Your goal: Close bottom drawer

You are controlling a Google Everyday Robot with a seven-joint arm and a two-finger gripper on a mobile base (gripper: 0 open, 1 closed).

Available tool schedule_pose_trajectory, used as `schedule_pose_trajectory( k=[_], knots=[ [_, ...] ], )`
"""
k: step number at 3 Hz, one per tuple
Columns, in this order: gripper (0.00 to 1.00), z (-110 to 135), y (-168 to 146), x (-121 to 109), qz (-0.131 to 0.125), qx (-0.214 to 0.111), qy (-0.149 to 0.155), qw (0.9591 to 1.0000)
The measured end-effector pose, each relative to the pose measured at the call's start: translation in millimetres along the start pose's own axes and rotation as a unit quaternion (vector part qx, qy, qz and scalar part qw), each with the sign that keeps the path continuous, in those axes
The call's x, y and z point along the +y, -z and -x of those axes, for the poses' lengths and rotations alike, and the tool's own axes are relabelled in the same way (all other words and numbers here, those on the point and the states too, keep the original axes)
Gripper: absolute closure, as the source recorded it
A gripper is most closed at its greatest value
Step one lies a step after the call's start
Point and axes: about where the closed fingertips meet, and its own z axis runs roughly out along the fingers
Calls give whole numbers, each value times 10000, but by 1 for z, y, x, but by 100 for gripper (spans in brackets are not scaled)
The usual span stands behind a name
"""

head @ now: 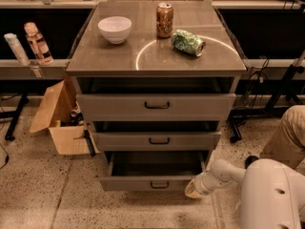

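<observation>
The bottom drawer (151, 183) is the lowest of three grey drawers in the cabinet (156, 104). It stands pulled out, its grey tray showing behind a narrow front with a small dark bar handle (159, 185). My gripper (192, 189) is at the end of a white arm from the lower right. It sits low at the right end of the drawer's front, touching or nearly touching it.
The top and middle drawers also stand partly out. On the cabinet top are a white bowl (115, 29), a brown can (164, 19) and a crushed green can (188, 42). An open cardboard box (59, 120) stands at the left. A person's knee (289, 135) is at the right.
</observation>
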Motion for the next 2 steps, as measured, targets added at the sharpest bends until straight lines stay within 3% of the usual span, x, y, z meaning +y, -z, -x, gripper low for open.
schedule_pose_trajectory(
  k=[1,2],
  knots=[
    [76,0,0,0,0,0,-1,10000],
    [53,-2,-3,12,-36,2,-101,9999]
  ],
)
